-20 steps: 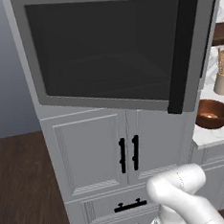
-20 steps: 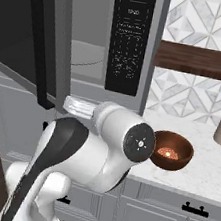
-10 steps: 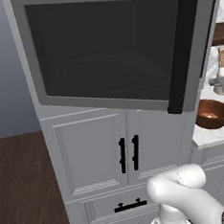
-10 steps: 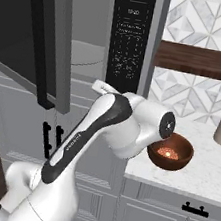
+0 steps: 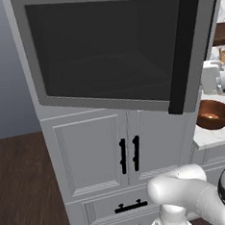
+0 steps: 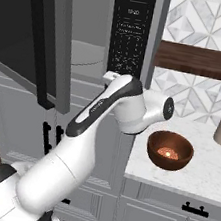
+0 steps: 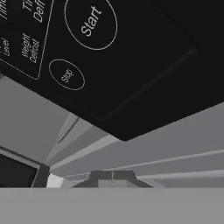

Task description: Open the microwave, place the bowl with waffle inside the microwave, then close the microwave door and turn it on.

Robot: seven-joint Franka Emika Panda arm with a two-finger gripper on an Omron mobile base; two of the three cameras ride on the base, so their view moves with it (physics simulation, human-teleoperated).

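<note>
Now we have swung our empty, fully closed gripper (image 7: pixel 112 178) up beneath the microwave (image 6: pixel 132 35) control panel, the bowl (image 6: pixel 170 150) left behind it.

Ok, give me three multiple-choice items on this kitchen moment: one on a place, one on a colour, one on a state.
1. Where is the bowl?
A. on the counter
B. inside the microwave
C. on the floor
2. What colour is the microwave door handle?
A. white
B. black
C. red
3. How is the microwave door?
A. shut
C. removed
B. swung open

Answers: 1 A, it sits on the marble counter right of the microwave. 2 B, the tall bar is black. 3 B, the grey cavity shows behind it.
</note>
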